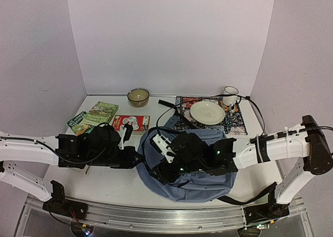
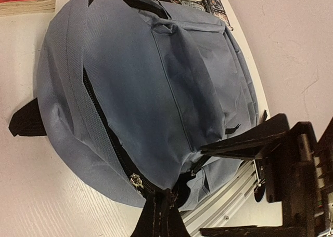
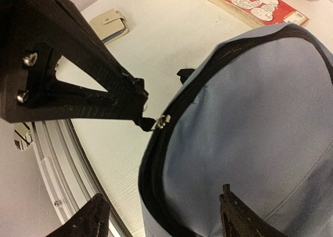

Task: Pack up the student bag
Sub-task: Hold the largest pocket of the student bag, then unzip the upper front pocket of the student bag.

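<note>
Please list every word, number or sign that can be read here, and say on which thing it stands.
Nothing can be read with certainty.
green books: cover print, too small to read.
red book: print in speech bubbles, too blurred to read.
plate: faint mark in the middle, not readable.
student bag: no label or print shows.

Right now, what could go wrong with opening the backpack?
1. The left claw pinches only the tiny zipper pull, so it might slip out.
2. The right claw is open, not holding the backpack, so a tug could drag the whole bag instead of unzipping it.
</note>
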Tool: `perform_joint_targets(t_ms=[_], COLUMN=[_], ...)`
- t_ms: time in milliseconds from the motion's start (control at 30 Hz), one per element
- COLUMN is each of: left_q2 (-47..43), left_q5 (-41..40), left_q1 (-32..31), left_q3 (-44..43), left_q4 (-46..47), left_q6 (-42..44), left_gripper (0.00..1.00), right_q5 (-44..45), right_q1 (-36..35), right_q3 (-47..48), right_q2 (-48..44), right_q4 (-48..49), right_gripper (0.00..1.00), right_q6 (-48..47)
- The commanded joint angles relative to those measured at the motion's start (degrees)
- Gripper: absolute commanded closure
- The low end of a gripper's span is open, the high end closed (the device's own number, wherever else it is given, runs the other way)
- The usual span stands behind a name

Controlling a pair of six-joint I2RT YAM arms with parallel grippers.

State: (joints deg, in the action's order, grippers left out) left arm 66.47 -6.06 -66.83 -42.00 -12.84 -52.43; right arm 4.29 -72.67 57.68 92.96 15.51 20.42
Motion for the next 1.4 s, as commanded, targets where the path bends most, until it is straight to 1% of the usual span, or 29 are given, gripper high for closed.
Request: perform_joint_targets(t_ms=[0, 100, 167, 200, 233, 367, 400, 433, 500, 600, 700, 867, 1000, 1133, 1233, 1300, 1367], left_q2=[-1.6, -2.2, -2.2, -2.2, -2.2, -2.3, -2.3, -2.3, -1.7, 0.7, 3.2, 7.1, 11.0, 14.9, 17.3, 17.7, 16.9], left_q5=[1.2, 1.0, 1.0, 1.0, 0.9, -0.7, -1.7, -2.8, -5.3, -8.4, -8.8, -10.2, -9.8, -9.7, -7.0, -1.7, 2.8], left_q1=[-0.4, -0.4, -0.4, -0.4, -0.4, -0.4, -0.3, -0.3, -0.2, 1.3, 5.7, 13.2, 18.3, 22.9, 24.0, 24.0, 24.0], left_q3=[-3.4, -3.3, -3.3, -3.3, -3.3, -3.2, -3.4, -3.7, -4.8, -7.6, -10.3, -14.3, -18.0, -20.2, -20.6, -19.7, -17.8], left_q4=[3.4, 3.5, 3.6, 3.6, 3.6, 3.4, 3.0, 2.4, 0.6, -3.2, -5.3, -6.3, -6.6, -6.4, -5.7, -3.8, -1.1], left_q6=[0.0, 0.0, 0.0, 0.0, 0.1, 0.8, 0.9, 0.9, 1.5, 3.1, 5.4, 10.5, 14.3, 17.3, 19.0, 19.2, 18.9], left_gripper=[1.0, 1.0, 1.0, 1.0, 1.0, 1.0, 1.0, 1.0, 1.0, 1.0, 1.0, 1.0, 1.0, 1.0, 1.0, 1.0, 1.0], right_q5=[1.9, 2.6, 1.9, 1.6, 1.2, -0.7, -1.0, -1.2, -1.6, -2.7, -3.6, -3.8, -5.8, -5.3, -3.3, -1.8, -1.0], right_q1=[-0.7, -0.7, -0.7, -0.6, -0.7, -1.3, -1.4, -1.7, -2.3, -3.3, -4.4, -6.2, -7.6, -8.5, -8.5, -8.5, -8.5], right_q3=[3.2, 3.6, 4.5, 4.7, 4.8, 4.3, 4.0, 3.5, 2.5, 0.7, -0.4, -1.9, -2.7, -4.4, -5.6, -5.3, -4.1], right_q2=[3.7, 5.9, 7.2, 7.8, 8.1, 7.4, 6.7, 6.0, 4.6, 2.3, 0.7, -1.0, -1.6, -2.9, -4.8, -5.9, -6.2], right_q4=[4.5, 5.5, 5.7, 5.7, 5.7, 5.2, 4.9, 4.6, 3.4, 2.2, 1.1, -0.9, -2.6, -4.4, -4.9, -5.0, -4.9], right_gripper=[0.28, 0.3, 0.34, 0.38, 0.45, 0.8, 0.88, 0.94, 1.0, 1.0, 1.0, 1.0, 1.0, 1.0, 1.0, 1.0, 0.92], right_q6=[-1.6, -1.6, -1.8, -1.7, -1.7, -1.8, -1.9, -2.0, -2.2, -2.5, -2.8, -3.0, -3.2, -2.8, -2.1, -1.6, -1.2])
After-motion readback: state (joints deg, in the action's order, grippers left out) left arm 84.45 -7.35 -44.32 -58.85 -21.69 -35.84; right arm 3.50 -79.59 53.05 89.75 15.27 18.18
